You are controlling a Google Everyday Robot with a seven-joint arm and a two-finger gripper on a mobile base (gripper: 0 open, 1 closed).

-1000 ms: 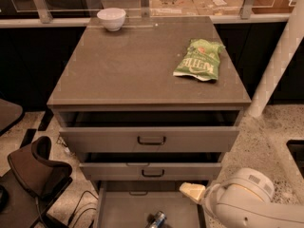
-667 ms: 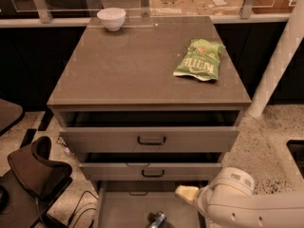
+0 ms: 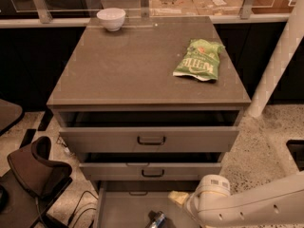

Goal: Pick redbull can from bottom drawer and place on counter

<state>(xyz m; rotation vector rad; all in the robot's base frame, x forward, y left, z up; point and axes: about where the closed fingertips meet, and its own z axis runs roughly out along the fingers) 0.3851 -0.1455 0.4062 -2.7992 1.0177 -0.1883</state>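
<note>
Redbull can [image 3: 156,220]: inside the bottom drawer, at 6 o'clock in the view, its silver and blue body cut by the lower edge; whether it stands or lies cannot be told
Bottom drawer [image 3: 121,210]: pulled out furthest of the three, with its plain grey floor in sight around the can
Gripper [image 3: 177,197]: a pale cream tip over the open bottom drawer, at about 1 o'clock from the can, near it but apart
Jaws: hidden behind the wrist, so I cannot tell whether they are spread or pressed together; nothing is seen held
Arm [image 3: 256,205]: white, reaching in from 4 o'clock, with a round joint just right of the gripper
Tabletop [image 3: 128,65]: flat grey-brown square over the drawers, with no can on it
Snack bag [image 3: 198,61]: green and crinkly, lying on the tabletop toward 2 o'clock
Bowl [image 3: 111,19]: white, on the tabletop's far corner at 11 o'clock
Top drawer [image 3: 190,139]: slightly open, with a dark loop handle at the middle of its front
Middle drawer [image 3: 109,171]: also slightly open, with the same kind of handle
Chair [image 3: 33,167]: brown, on the floor at 8 o'clock from the cabinet
Post [image 3: 278,65]: white, leaning beside the cabinet at 3 o'clock
</note>
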